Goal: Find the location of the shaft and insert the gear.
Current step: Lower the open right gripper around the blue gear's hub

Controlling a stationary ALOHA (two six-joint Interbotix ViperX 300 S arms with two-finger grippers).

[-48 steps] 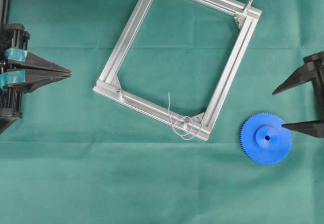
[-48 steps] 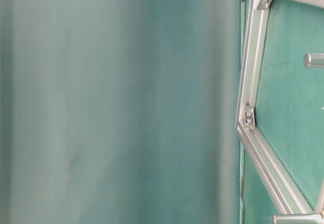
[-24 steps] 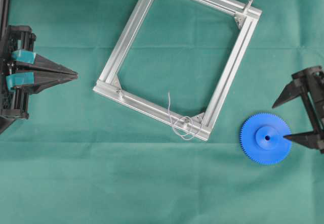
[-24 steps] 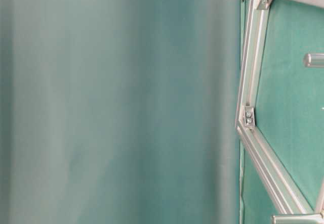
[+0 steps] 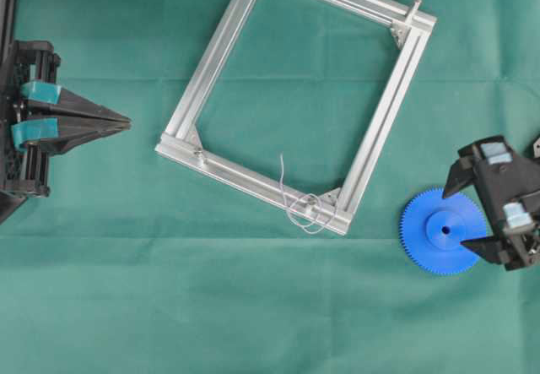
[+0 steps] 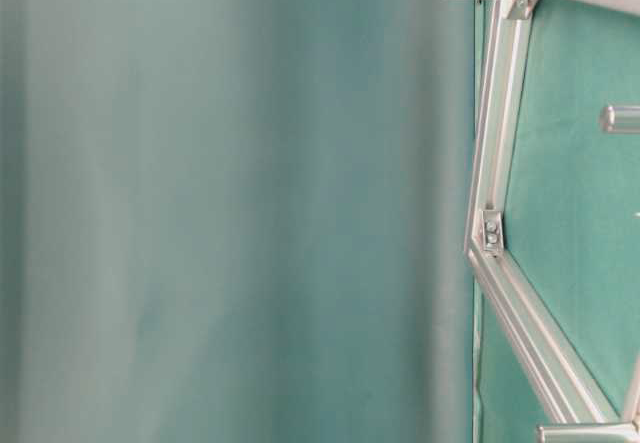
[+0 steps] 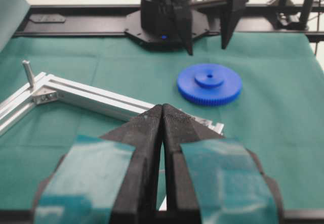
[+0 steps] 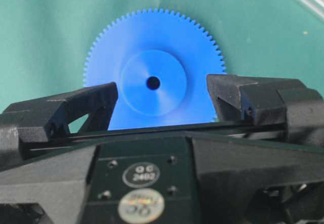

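Bare worktop (image 5: 211, 306) lay between the gear (image 5: 444, 230) and the frame (image 5: 371, 150), giving free passage. The frame's rails and an upright peg (image 5: 415, 4) stood as obstacles

Left gripper (image 5: 126, 122) is at the left edge, jaws pressed together, holding nothing. Right gripper (image 5: 454, 216) points steeply downward, jaws spread wide, holding nothing.

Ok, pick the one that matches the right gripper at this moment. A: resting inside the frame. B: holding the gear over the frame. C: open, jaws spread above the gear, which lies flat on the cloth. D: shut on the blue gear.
C: the right gripper has its jaws wide apart on either side of the hub of the gear, which lies flat on the green cloth beside the frame.
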